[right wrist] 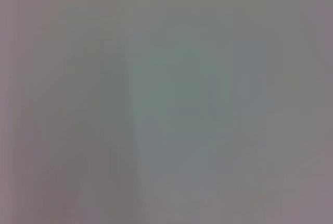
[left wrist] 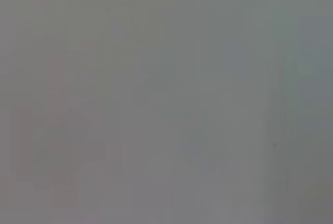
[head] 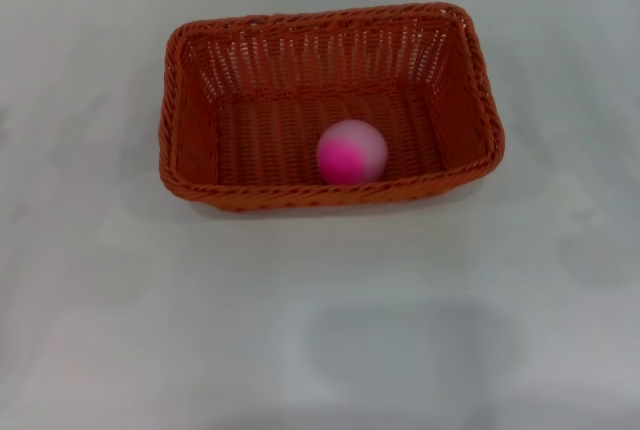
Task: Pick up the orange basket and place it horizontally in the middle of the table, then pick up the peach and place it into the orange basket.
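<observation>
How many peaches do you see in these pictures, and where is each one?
1. The peach lies inside the orange basket, on its floor near the front wall, toward the robot's right. The basket stands on the table. The wrist views show no peach.

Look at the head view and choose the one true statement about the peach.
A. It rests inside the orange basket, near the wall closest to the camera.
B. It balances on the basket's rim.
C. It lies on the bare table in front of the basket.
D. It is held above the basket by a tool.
A: the peach sits on the floor of the orange basket, close to its near wall; no tool is in view.
</observation>
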